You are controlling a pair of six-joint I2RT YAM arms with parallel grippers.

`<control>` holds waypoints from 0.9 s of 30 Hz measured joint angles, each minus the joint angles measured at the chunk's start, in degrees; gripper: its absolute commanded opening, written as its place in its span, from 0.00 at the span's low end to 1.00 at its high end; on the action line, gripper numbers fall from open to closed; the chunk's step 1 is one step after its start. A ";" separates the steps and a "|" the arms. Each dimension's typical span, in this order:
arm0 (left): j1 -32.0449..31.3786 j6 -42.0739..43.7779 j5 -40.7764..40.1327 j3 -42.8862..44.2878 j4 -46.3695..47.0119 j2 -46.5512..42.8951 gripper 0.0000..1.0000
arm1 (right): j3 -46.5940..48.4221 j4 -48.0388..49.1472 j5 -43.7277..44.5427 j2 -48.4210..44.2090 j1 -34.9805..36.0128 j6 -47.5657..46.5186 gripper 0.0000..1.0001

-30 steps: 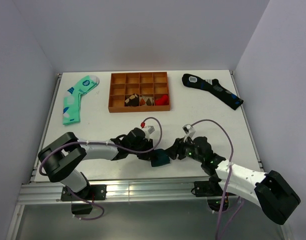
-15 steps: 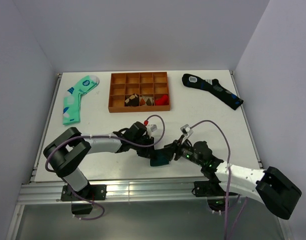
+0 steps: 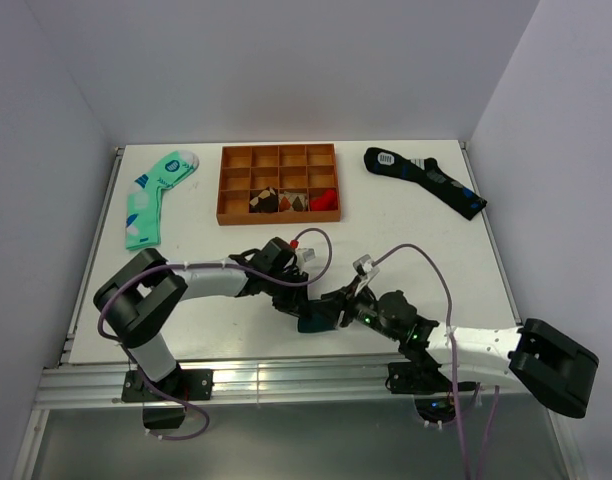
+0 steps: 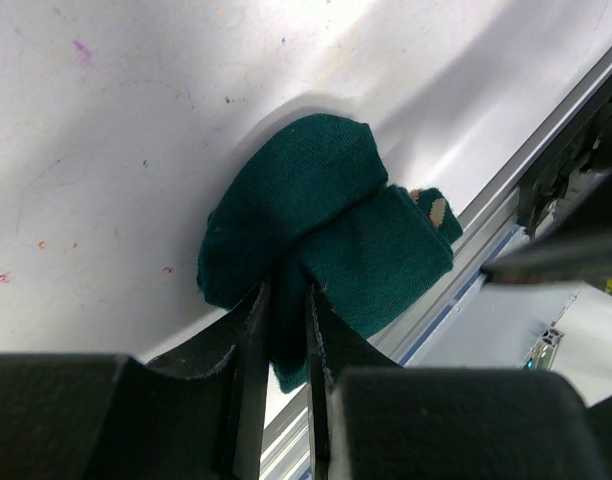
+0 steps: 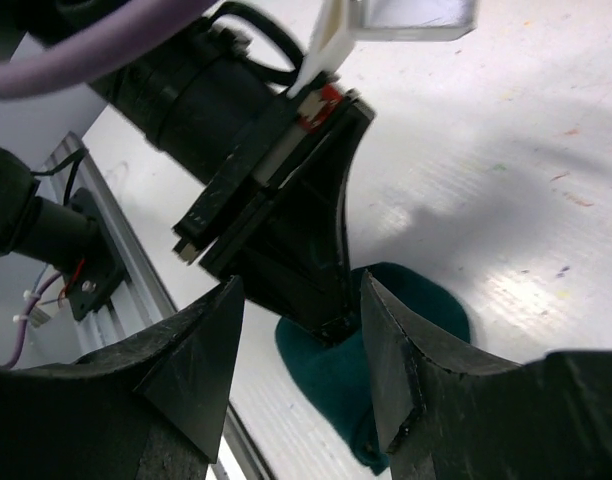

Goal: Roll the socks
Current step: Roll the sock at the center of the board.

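The socks (image 4: 326, 235) are a dark teal-green bundle, folded over itself, lying close to the table's near edge (image 3: 314, 322). A small brown and white patch (image 4: 433, 207) shows at one end. My left gripper (image 4: 284, 292) is shut on a fold of the bundle, with cloth squeezed between its fingers (image 3: 298, 304). My right gripper (image 5: 301, 285) stands open over the bundle (image 3: 333, 308). Its two fingers straddle the left gripper's tips (image 5: 286, 230) and the teal cloth (image 5: 331, 375), touching neither.
An orange compartment tray (image 3: 278, 160) sits at the back middle. A mint-green patterned sock (image 3: 151, 195) lies at the back left. A black sock with blue patches (image 3: 424, 178) lies at the back right. The metal rail (image 3: 286, 375) runs just in front of the bundle.
My right gripper has moved left and now straddles the bundle and the left gripper's tips. The left arm's elbow has shifted slightly inward; the bundle has barely shifted.
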 measured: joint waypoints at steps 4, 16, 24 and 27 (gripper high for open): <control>0.11 0.76 -0.02 0.98 -2.29 0.20 0.00 | 0.00 0.07 3.98 0.59 4.39 0.09 0.57; 0.48 2.84 0.68 3.56 -6.12 1.86 0.00 | 0.00 4.83 14.99 6.82 13.79 3.80 0.56; 0.72 4.35 1.18 5.16 -8.87 2.73 0.00 | 0.04 -4.15 24.52 6.75 21.33 9.66 0.54; 0.72 4.59 1.29 5.44 -9.25 2.91 0.00 | 0.22 -8.96 27.34 4.74 22.97 12.28 0.55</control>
